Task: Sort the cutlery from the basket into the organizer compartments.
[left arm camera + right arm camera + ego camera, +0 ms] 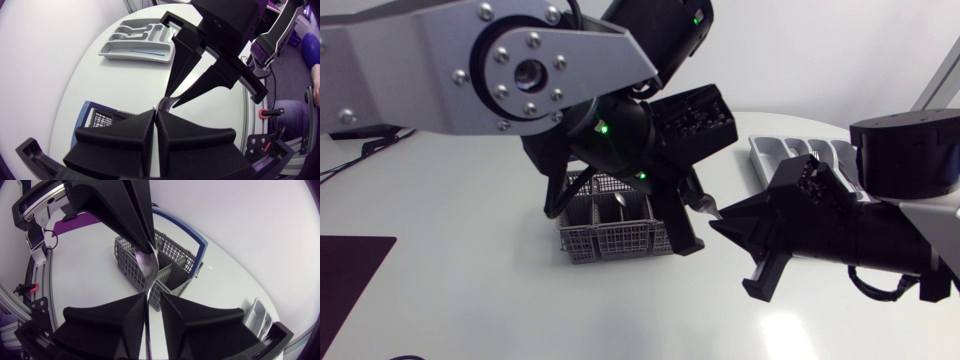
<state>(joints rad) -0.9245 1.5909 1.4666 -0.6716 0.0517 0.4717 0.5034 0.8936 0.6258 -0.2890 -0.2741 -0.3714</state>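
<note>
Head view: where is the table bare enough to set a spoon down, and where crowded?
Bare: table between dark mat and basket, and in front of the basket. Crowded: between basket and organizer, where left gripper and right gripper meet at the spoon.

From above, the left arm [520, 70] covers part of the basket [610, 238], and the right arm [905, 155] hides half the organizer [790, 155]. One end of the spoon [148, 264] disappears in the pinch of the left gripper [149, 249].
</note>
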